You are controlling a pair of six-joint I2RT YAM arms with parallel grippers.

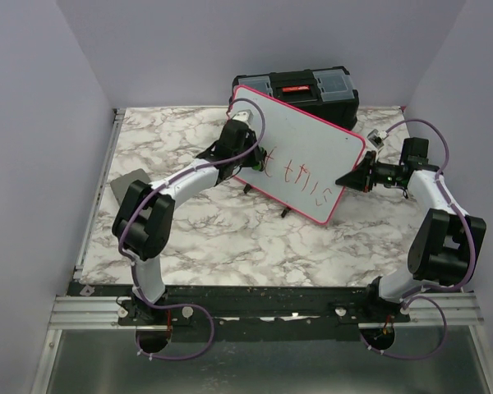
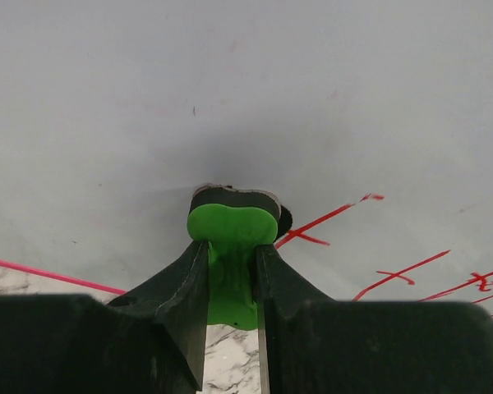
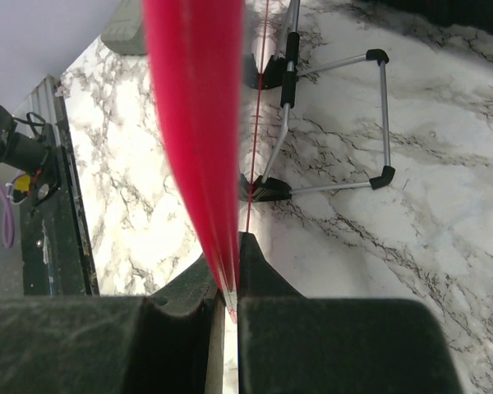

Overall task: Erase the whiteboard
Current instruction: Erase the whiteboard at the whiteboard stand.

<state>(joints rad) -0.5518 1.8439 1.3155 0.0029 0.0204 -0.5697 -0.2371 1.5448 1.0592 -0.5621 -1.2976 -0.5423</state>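
While my left claw (image 2: 232,250) pinches a green pad (image 2: 232,222) flat against the board (image 1: 312,139) straight ahead, red writing (image 2: 329,220) lies just to its right. My right claw (image 3: 228,277) is clamped narrow on the board's pink rim (image 3: 193,123), which runs edge-on away from it. The wire stand (image 3: 337,123) sits on the marble table (image 3: 444,205) beyond, to the right.

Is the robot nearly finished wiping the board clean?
Not yet. Done: the right gripper grips the whiteboard by its pink rim, steadying it. In hand: the left gripper presses a green and black wiper against the board, beside the red writing. Left: that writing shows across the lower middle, so most wiping remains.
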